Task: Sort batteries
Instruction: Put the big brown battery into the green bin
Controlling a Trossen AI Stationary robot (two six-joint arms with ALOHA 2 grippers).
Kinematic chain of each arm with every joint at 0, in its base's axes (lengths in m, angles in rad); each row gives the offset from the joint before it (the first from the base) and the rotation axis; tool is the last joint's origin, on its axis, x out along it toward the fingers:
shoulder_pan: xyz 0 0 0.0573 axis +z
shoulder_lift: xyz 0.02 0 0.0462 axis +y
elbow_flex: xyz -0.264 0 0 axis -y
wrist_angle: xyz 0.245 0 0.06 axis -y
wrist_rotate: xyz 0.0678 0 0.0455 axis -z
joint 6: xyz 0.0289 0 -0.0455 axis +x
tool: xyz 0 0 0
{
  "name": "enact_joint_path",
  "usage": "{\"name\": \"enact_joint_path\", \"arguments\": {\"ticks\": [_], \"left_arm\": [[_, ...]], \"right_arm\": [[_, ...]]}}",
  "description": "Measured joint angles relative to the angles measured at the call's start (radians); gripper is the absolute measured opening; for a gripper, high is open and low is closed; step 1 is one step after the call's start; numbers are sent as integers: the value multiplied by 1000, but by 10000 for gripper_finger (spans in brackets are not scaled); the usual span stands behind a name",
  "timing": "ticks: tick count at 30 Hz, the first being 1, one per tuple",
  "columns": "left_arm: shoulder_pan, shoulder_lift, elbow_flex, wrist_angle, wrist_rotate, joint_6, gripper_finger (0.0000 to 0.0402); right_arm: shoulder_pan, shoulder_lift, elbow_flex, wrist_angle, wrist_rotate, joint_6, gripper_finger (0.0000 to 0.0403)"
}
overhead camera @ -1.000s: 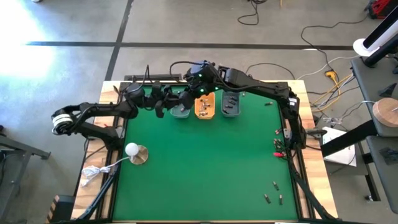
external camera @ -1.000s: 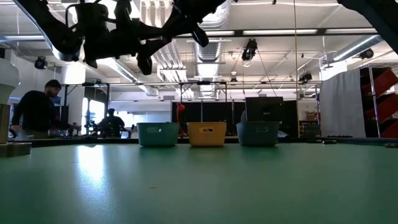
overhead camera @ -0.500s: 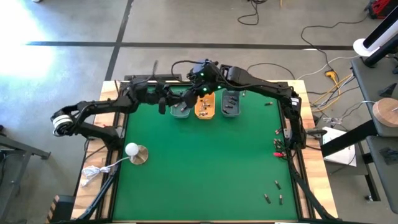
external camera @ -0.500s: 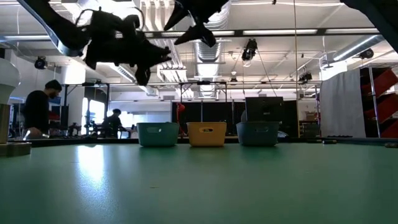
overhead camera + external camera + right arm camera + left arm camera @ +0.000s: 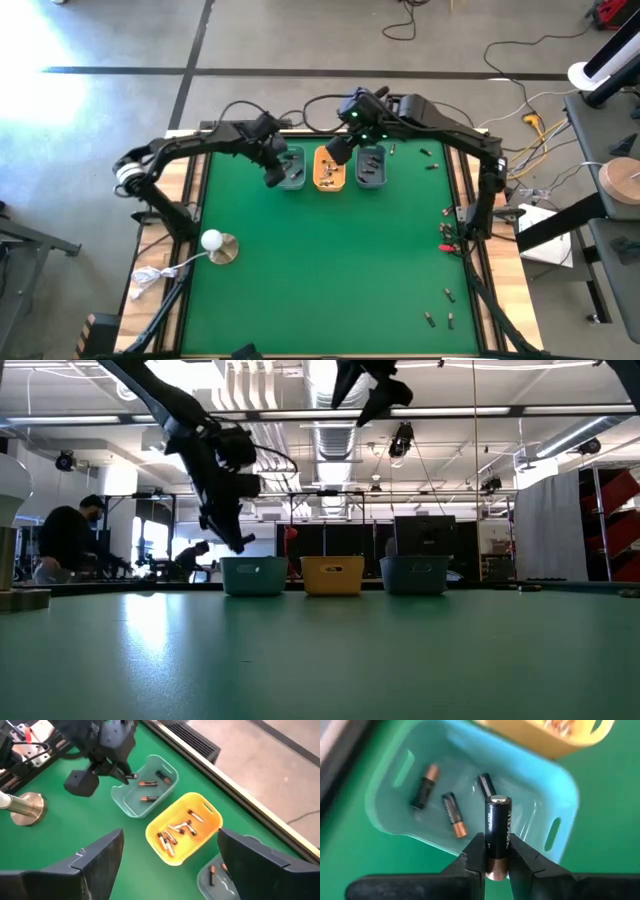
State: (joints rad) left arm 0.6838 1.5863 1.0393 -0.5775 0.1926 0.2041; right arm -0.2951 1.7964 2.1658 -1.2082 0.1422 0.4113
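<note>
My left gripper point(image 5: 497, 862) point(image 5: 272, 178) is shut on a black-and-copper battery point(image 5: 498, 827) above the near rim of the light blue tray point(image 5: 555, 805) point(image 5: 291, 170), which holds three batteries point(image 5: 454, 814). My right gripper point(image 5: 170, 865) point(image 5: 338, 150) hangs open and high over the yellow tray point(image 5: 182, 827) point(image 5: 329, 170), with nothing between its fingers. Several small batteries lie in the yellow tray. A grey-blue tray point(image 5: 372, 168) stands to its right. Loose batteries point(image 5: 440, 310) lie at the near right of the green mat. My left gripper pinches the battery between its two fingers point(image 5: 472, 857) at its copper end point(image 5: 496, 866). The battery runs along the fingers and sticks out beyond their tips. The fingers slant down toward the tray, and the battery hangs clear above the tray.
A white ball on a round base point(image 5: 213, 240) stands at the left of the mat. Red and black clips point(image 5: 450, 240) lie at the right edge, with a few more batteries point(image 5: 430, 155) at the far right. People show in the room behind the table point(image 5: 60, 545).
My right gripper has opened and moved toward the table's right, away from my left gripper. My left gripper has tipped downward and come down with the battery toward the light blue tray.
</note>
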Motion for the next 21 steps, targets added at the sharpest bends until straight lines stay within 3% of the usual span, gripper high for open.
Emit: {"name": "enact_joint_path", "arguments": {"ticks": [13, 21], "left_arm": [[-2, 51, -55, 93, -10, -11, 41], [-2, 51, -55, 142, -9, -26, 102]], "right_arm": [[16, -55, -4, -52, 65, 51, 304], [16, -55, -39, -160, 61, 94, 334]]}}
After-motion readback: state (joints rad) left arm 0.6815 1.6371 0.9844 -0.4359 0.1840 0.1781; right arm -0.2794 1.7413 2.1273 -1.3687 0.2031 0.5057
